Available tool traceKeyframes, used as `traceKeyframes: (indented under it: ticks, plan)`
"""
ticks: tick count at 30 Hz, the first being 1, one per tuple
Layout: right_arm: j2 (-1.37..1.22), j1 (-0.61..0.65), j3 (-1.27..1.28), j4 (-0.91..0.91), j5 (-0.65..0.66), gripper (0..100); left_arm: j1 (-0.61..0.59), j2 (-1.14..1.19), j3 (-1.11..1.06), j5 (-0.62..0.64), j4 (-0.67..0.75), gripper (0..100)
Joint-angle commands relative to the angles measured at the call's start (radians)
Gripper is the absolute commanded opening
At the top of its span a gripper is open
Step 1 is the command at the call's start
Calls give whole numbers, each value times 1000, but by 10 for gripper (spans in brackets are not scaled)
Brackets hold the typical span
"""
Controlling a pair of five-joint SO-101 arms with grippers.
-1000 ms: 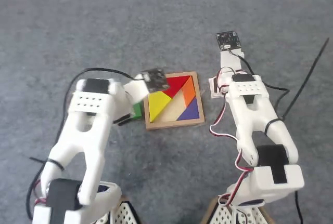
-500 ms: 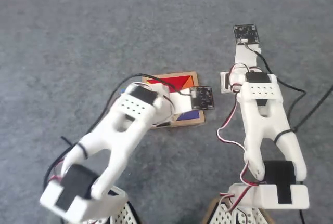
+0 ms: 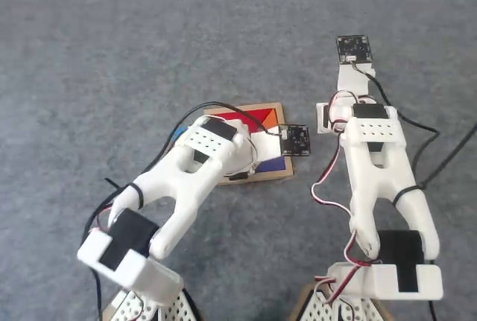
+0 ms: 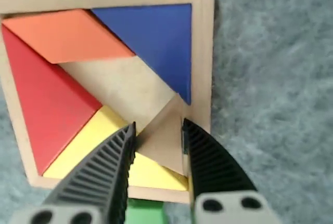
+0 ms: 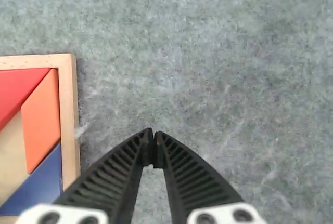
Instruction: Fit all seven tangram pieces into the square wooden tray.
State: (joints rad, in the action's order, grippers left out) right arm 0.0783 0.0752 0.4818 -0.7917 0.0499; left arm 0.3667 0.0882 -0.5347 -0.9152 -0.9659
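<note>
Lying near the middle of the grey carpet (image 3: 89, 75), the square wooden tray (image 3: 272, 174) is seen holding a red piece (image 4: 47, 104), an orange piece (image 4: 67, 34), a blue piece (image 4: 156, 42) and a yellow piece (image 4: 101, 133), with bare wood between them. A green piece (image 4: 146, 212) lies just outside the rim, beside the yellow one. The left gripper (image 4: 158, 130) is held partly open around a piece over the gap; seated pieces could be dislodged if its fingers were lowered onto their edges. The right gripper (image 5: 154, 143) is seen closed over carpet at the tray's 2 o'clock. The tray's 8 o'clock half is covered by the left arm.
</note>
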Motion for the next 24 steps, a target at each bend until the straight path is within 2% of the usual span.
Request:
traceKeyframes:
  ticks: [1,4,11,17,20,24]
  plan:
    - [58,-10,-28,-4,-6,9,-38,-8,50,-20,21,73]
    - [58,-5,-28,-4,-6,9,-48,-14,50,-20,17,88]
    - [58,8,-26,-4,-5,9,-44,-18,50,-20,-23,284]
    - [58,8,-26,-4,-5,9,-61,-18,133,-8,-115,298]
    - [58,8,-26,-4,-5,9,-57,-18,150,103,-120,298]
    - [58,8,-26,-4,-5,9,-49,-20,151,334,-51,297]
